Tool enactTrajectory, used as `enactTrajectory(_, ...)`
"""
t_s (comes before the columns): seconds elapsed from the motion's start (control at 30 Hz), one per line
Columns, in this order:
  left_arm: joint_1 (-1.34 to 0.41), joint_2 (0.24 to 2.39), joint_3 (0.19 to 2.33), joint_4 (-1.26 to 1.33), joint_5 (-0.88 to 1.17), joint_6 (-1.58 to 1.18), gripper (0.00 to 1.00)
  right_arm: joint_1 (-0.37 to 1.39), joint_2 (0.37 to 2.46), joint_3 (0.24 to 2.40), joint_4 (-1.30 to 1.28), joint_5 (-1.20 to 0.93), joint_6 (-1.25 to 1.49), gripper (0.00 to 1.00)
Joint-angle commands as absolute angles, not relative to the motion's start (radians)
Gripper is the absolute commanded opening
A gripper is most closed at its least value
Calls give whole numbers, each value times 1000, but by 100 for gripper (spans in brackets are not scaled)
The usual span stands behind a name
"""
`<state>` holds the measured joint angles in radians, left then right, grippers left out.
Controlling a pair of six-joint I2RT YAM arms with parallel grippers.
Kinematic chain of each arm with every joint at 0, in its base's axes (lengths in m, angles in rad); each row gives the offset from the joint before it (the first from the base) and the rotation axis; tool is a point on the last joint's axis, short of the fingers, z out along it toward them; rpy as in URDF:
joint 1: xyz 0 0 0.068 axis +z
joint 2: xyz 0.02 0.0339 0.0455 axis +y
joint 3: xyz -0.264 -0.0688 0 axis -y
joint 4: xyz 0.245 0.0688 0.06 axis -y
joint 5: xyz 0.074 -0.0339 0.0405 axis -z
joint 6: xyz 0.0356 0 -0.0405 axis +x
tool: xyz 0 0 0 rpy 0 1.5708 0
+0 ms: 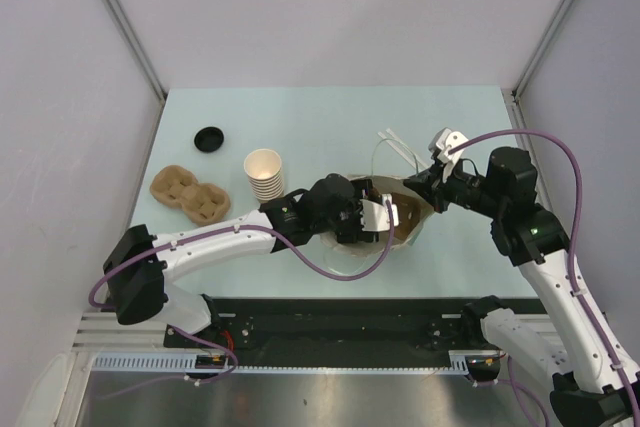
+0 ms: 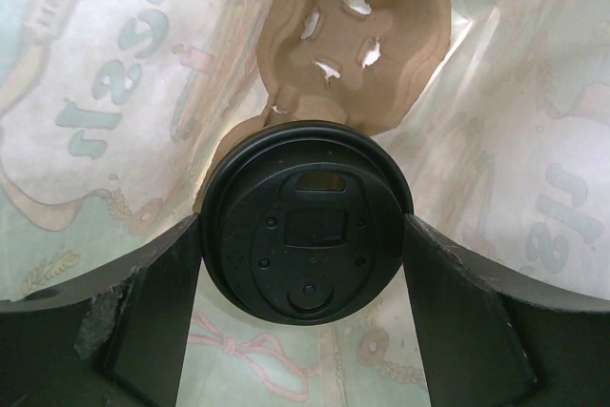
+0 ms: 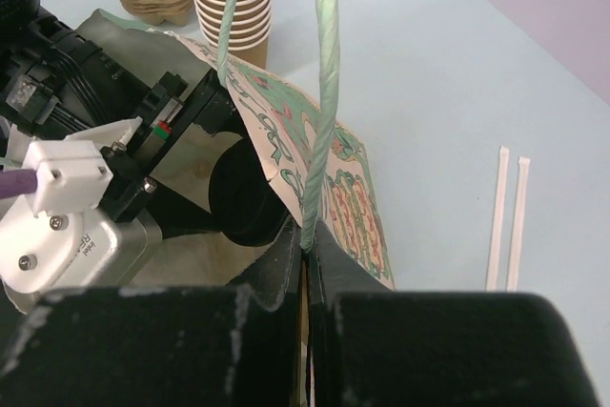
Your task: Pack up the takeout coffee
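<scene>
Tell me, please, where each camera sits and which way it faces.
Top: above and behind, looking down on the table; left arm and right arm show.
Left wrist: inside the bag, looking past its fingers at the lidded cup they grip and the carrier beyond.
Right wrist: at the bag's edge, looking past its fingers, shut on it, toward the cup stack.
Shared: top and right wrist both show that stack.

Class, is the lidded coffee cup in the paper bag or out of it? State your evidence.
In: the left gripper holds the coffee cup, with printed paper bag walls all around it.
</scene>
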<state>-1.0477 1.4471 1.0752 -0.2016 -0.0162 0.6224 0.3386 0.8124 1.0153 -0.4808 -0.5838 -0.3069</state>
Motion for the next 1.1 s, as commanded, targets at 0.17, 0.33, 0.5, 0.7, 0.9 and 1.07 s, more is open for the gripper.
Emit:
enactTrajectory(0.17, -1031, 1462, 1085, -230, -64, 653, 0, 339, 813, 1005, -434, -620, -282, 0)
enactTrajectory(0.33, -1029, 1509, 1100, -230, -66, 670, 0, 342, 818, 994, -439, -643, -296, 0)
enactTrajectory(0.5, -1026, 1502, 1131, -255, -43, 664, 0, 342, 822, 993, -445, -634, -318, 0)
enactTrajectory(0.7, -1031, 1457, 1117, -261, -51, 699, 0, 342, 801, 977, -430, -600, -327, 0)
enactTrajectory(0.9, -1031, 1433, 1072, -221, -71, 713, 0, 353, 781, 965, -413, -577, -334, 0)
enactTrajectory(1.07, -1029, 1456, 1072, -238, -100, 707, 0, 380, 775, 965, -413, -575, -334, 0)
